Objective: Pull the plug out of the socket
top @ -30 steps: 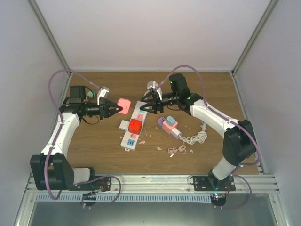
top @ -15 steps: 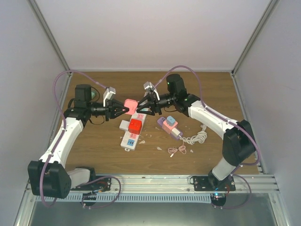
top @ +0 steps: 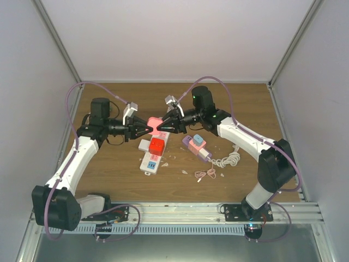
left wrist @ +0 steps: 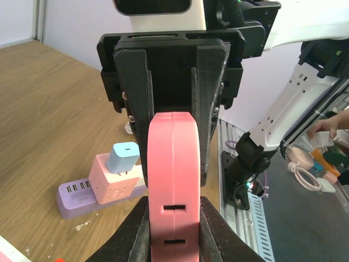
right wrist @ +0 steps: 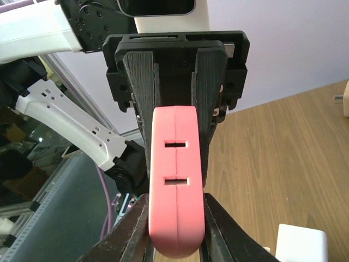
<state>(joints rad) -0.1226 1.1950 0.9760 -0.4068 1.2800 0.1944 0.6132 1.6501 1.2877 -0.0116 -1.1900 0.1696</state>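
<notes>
Plug [top: 154, 122] of pink plastic hangs above the middle of the worktop [top: 109, 169], clamped from both ends.
The left gripper [top: 146, 129] and right gripper [top: 162, 126] each pinch its flat faces. It looks light, rigid and slick, so it likely needs a firm squeeze and a straight pull. One pink plug; below it one white power strip [top: 151, 162] and one purple power strip [top: 198, 152].

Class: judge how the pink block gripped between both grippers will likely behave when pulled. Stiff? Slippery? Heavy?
Probably stiff: the pink block shows no bending between the left gripper and right gripper. Its smooth, rounded shell looks slippery, so it may slip out. Likely light: it hangs in midair by pinches alone.
</notes>
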